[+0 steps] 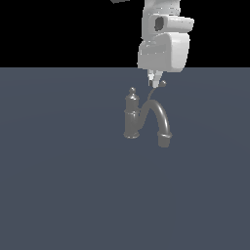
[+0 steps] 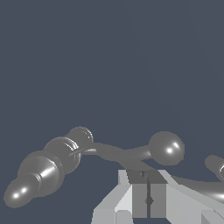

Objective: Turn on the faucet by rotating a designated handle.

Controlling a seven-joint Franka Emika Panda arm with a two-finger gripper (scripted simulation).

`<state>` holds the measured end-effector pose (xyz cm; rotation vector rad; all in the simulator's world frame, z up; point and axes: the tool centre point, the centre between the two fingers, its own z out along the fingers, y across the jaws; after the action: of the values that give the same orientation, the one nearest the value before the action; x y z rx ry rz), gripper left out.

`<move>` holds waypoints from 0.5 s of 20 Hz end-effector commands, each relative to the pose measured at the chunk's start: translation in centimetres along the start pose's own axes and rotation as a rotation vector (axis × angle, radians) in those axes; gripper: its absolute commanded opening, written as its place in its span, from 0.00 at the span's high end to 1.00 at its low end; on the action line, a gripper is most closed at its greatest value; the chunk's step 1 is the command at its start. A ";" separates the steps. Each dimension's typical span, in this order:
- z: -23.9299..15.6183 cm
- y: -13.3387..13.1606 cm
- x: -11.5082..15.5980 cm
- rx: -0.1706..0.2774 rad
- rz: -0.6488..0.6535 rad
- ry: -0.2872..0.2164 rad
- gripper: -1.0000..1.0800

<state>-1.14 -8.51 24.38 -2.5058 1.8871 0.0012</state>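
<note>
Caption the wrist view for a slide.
Gripper fingers pressed together beside the handle's ball tip, faucet column alongside.

In the exterior view the arm (image 1: 163, 44) is cut off by the top edge, and the gripper (image 1: 155, 80) is in view below it. The handle (image 1: 154, 93) is too thin there to follow clearly. In the wrist view the spout (image 2: 215, 166) is cut by the picture's edge, and the fingers (image 2: 140, 192) hide part of the spout.
</note>
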 end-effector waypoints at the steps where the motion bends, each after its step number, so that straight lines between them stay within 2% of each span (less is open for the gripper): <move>1: 0.0 -0.3 0.6 0.000 0.003 0.001 1.00; 10: 0.0 -2.1 3.1 -0.001 0.013 0.002 1.00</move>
<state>1.39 -9.43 24.38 -2.5124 1.8787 0.0061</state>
